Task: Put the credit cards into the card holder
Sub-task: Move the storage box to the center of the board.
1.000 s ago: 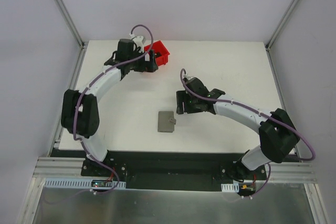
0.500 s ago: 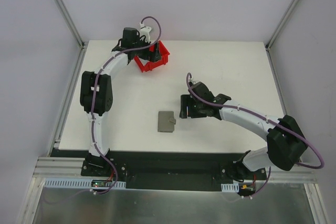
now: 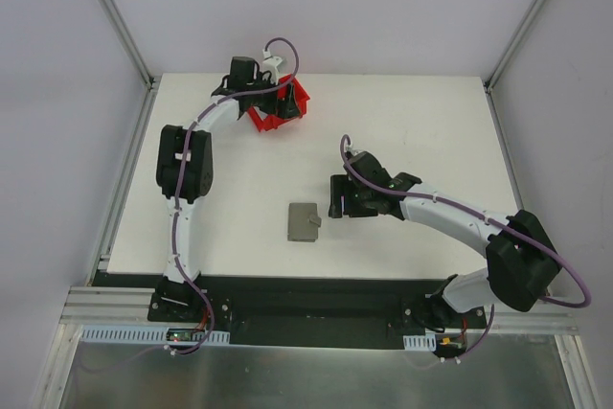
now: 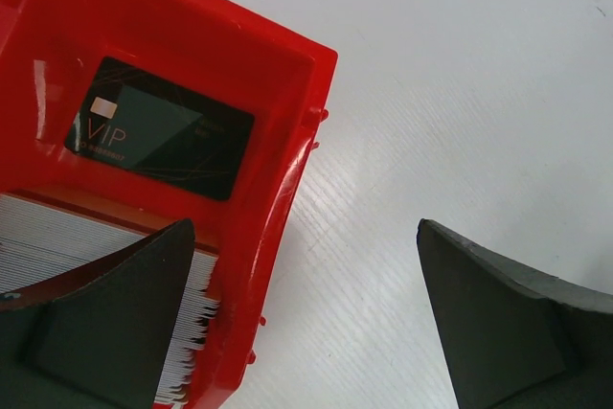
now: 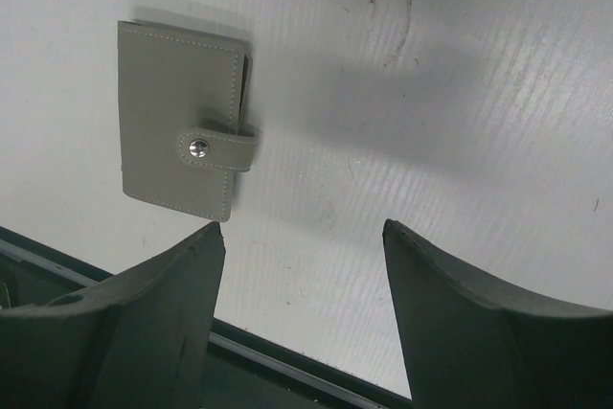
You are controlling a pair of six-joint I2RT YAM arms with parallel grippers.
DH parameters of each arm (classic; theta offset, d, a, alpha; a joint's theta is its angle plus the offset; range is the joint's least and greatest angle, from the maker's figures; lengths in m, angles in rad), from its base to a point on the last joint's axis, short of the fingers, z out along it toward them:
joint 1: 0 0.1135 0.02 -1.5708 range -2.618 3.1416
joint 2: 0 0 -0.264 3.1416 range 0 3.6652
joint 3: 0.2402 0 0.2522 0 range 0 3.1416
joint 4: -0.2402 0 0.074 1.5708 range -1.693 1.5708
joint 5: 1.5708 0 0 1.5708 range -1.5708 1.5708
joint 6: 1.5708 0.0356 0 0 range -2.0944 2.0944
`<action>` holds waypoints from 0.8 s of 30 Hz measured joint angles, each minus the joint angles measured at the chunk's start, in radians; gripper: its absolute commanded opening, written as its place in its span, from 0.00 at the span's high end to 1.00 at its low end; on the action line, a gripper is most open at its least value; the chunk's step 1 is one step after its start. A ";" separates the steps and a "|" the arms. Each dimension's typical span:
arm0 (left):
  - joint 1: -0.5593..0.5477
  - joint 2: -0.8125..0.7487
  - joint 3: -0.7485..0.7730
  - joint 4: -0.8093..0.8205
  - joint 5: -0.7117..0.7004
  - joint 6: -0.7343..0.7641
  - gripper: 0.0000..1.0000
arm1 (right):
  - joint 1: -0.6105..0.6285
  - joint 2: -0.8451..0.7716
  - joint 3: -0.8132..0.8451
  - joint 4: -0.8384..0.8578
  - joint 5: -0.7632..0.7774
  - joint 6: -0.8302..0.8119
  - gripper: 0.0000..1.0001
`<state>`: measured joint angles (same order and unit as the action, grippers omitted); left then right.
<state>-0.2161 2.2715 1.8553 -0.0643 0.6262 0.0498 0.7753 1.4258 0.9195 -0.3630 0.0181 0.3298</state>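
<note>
Vs a sec earlier, the L arm had reached out further, elbow drawn in toward the far-left corner, and the L tool (image 4: pixel 304 229) had come further over the red bin (image 4: pixel 278 93). The bin had stayed where it was. Top view suggested it was tipped, but I couldn't confirm that. The L tool was spread wide, one finger inside the bin, the other out over bare surface (image 4: pixel 460 93), w/ the bin wall between them and nothing pinched. The R arm had drawn back slightly. The R tool (image 5: pixel 302 229) hung spread and empty just right of the card holder (image 5: pixel 182 131), which hadn't moved from mid-surface, toward the near side.

Meaning: prob. still the set-up stage. No card was out of the bin yet, and the holder was still snapped shut, so it would need opening first.

Materials:
- **Bin:** glossy moulded red plastic, thick rim, small lugs on the outer wall.
- **Dark card (image 4: pixel 158 131):** lay flat against the bin's inside, smooth, w/ a gold chip mark and "VIP" lettering.
- **White stack (image 4: pixel 77 237):** sat beside the dark card, fine ribbed lines, prob. more cards edge-on.
- **Holder:** matte grey-green, leather-like, stitched edges, strap w/ a metal snap (image 5: pixel 198 147).
- **Surface:** white, faintly ribbed, a few scuffs.
</note>
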 measured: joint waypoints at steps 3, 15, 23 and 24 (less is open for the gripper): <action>0.000 0.016 0.001 0.000 0.013 -0.008 0.01 | 0.000 0.000 0.000 0.000 0.000 0.002 0.30; -0.001 0.022 0.003 0.005 0.098 -0.055 0.02 | 0.000 0.000 -0.002 0.000 0.000 0.009 0.30; -0.010 0.011 -0.045 0.034 0.105 -0.069 0.05 | 0.000 0.014 -0.017 0.011 -0.001 0.014 0.30; -0.014 0.005 -0.059 0.034 0.105 -0.069 0.05 | 0.000 0.017 -0.017 0.013 -0.001 0.016 0.30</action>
<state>-0.2306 2.2761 1.7962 -0.0307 0.7315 -0.0193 0.7757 1.4425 0.9024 -0.3504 0.0170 0.3458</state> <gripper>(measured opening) 0.952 0.699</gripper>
